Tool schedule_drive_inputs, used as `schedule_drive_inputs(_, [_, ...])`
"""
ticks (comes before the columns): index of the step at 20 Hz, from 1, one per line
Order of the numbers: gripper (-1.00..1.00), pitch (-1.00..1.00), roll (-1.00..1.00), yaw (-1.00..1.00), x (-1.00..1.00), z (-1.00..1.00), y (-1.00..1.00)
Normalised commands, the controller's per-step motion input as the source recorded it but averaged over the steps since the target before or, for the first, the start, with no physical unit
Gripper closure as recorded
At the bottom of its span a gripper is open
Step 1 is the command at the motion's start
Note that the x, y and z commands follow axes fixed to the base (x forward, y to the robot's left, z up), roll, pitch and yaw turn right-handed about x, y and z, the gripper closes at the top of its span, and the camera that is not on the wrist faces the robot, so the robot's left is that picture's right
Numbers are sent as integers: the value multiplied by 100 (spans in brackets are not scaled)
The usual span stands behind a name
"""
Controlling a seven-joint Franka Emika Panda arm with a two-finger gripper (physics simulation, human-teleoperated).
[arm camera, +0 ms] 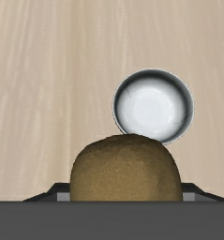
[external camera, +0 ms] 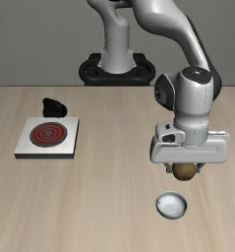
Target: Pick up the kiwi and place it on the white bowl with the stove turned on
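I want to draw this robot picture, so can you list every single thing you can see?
table: one, light wood, under everything.
stove: one, white with red rings, at the exterior view's left.
knob: one, black, beside the stove, on its side nearer the robot's base.
bowl: one, white, on the table close to the gripper.
kiwi: one, brown, between the fingers, near the bowl.
base: one, black, at the table's far edge.
arm: one, white and grey, reaching out from the base.
gripper: one, grey, shut on the kiwi.
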Motion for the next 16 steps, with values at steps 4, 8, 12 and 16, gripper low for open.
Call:
schedule_drive_inputs(4, [100, 0, 0, 0, 100, 0, 0])
schedule_drive_inputs(8, [100, 0, 0, 0, 0, 0, -50])
schedule_drive_inputs(12, [-100, 0, 0, 0, -25, 0, 0])
schedule_drive_inputs(16, [-100, 0, 0, 0, 0, 0, 0])
